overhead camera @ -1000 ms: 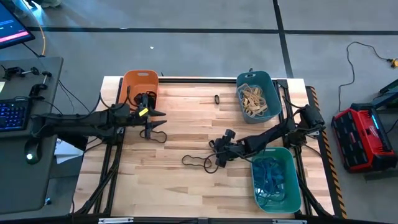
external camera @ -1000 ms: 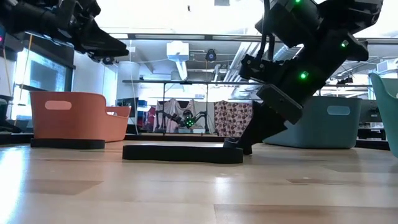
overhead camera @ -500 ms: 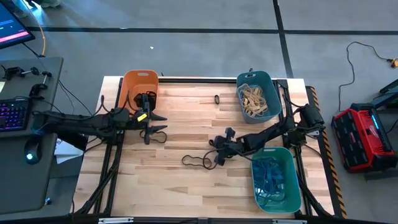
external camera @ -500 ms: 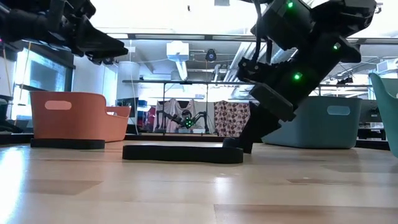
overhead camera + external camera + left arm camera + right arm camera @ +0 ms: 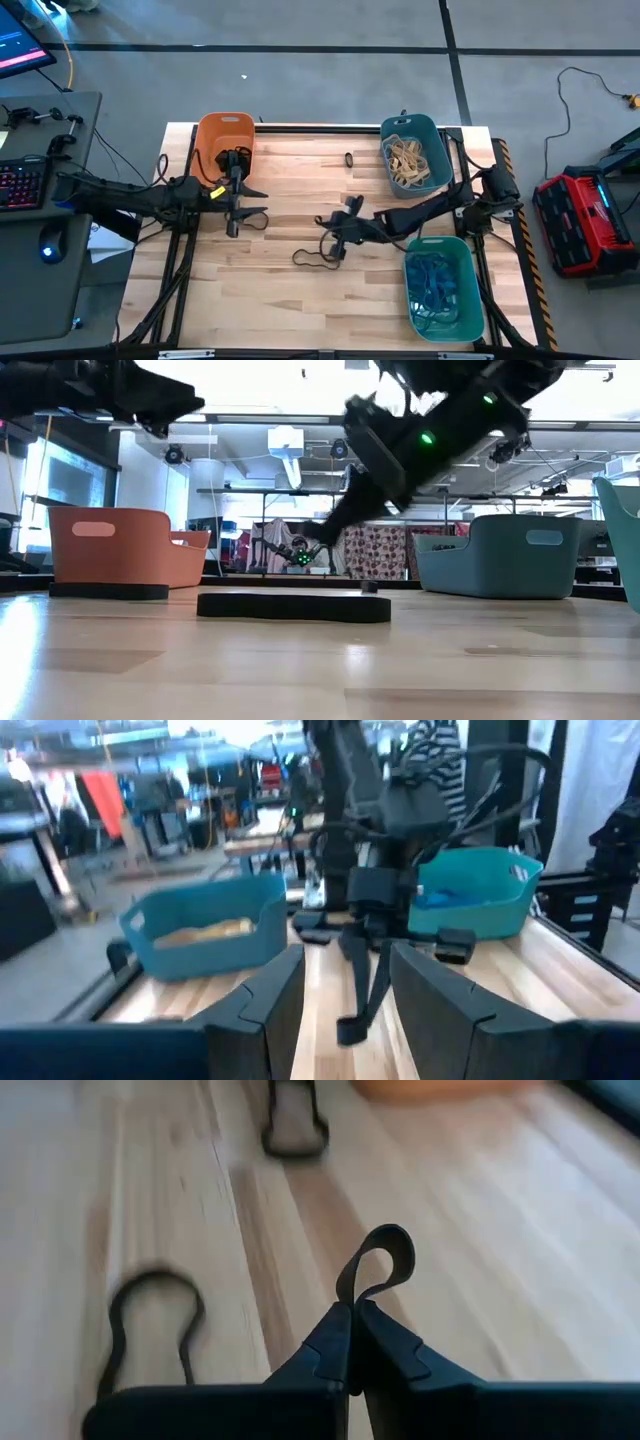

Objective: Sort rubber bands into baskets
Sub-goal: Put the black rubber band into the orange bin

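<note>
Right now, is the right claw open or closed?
Closed: the right gripper has its fingertips pressed together, pinching a black rubber band that loops up above them.

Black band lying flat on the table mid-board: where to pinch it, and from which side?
Come straight down from above on the black band: it lies flat and thin, so a level approach has nothing to catch. Straddle one strand near a rounded end. Note that the right gripper is shut on another band.
</note>
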Available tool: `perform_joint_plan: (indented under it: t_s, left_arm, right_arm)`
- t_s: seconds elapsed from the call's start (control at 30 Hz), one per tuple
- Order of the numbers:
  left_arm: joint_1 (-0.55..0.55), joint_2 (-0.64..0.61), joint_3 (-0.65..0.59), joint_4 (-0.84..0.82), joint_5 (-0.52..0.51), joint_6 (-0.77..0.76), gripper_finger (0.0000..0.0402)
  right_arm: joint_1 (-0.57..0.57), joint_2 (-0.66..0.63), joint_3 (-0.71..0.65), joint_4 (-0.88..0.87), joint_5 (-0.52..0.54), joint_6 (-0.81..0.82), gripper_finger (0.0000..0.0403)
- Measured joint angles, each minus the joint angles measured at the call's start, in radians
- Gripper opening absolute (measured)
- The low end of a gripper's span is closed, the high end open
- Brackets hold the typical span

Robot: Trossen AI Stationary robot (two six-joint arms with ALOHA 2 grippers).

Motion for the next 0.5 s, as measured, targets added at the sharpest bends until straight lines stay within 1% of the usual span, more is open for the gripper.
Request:
perform_joint_plan:
  t_s: [0.13,0.2,0.37,0.5]
  left_arm:
    - [-0.009,-0.024,0.000,0.034,-0.007,0.040,0.0142]
    - [-0.008,-0.048,0.000,0.042,-0.041,0.040,0.0142]
    - [-0.008,-0.136,0.000,0.003,-0.180,0.062,0.0142]
    - [-0.008,-0.214,0.000,-0.061,-0.314,0.078,0.0142]
  right_arm:
    - [-0.035,0.000,0.069,0.024,-0.016,-0.072,0.0002]
    - [-0.055,0.000,0.107,0.024,-0.017,-0.105,0.0002]
    - [-0.107,0.033,0.202,0.027,-0.023,-0.165,0.0001]
    - [-0.142,0.114,0.305,0.024,-0.075,-0.196,0.0001]
